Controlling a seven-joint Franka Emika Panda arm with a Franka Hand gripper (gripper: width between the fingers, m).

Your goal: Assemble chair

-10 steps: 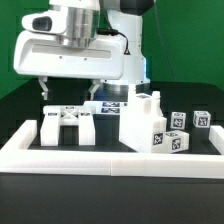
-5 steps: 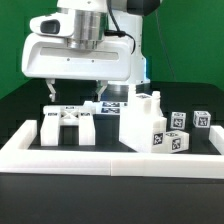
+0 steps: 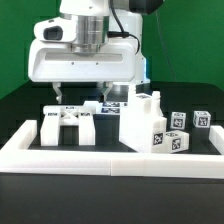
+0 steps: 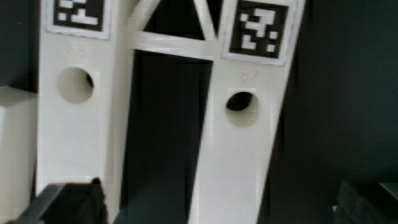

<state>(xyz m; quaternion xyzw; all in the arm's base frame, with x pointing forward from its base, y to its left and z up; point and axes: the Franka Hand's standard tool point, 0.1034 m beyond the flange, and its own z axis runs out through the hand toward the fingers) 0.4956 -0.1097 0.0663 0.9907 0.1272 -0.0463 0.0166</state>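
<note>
The hand [image 3: 80, 96] hangs above the white frame [image 3: 66, 123], fingers [image 3: 57, 95] wide apart; best square up over one rail [image 4: 80, 120] before squeezing.

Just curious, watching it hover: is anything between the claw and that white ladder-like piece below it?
Nothing visible. The open gripper hangs above the ladder-like piece with only air between them, and the wrist view shows the piece unobstructed.
</note>
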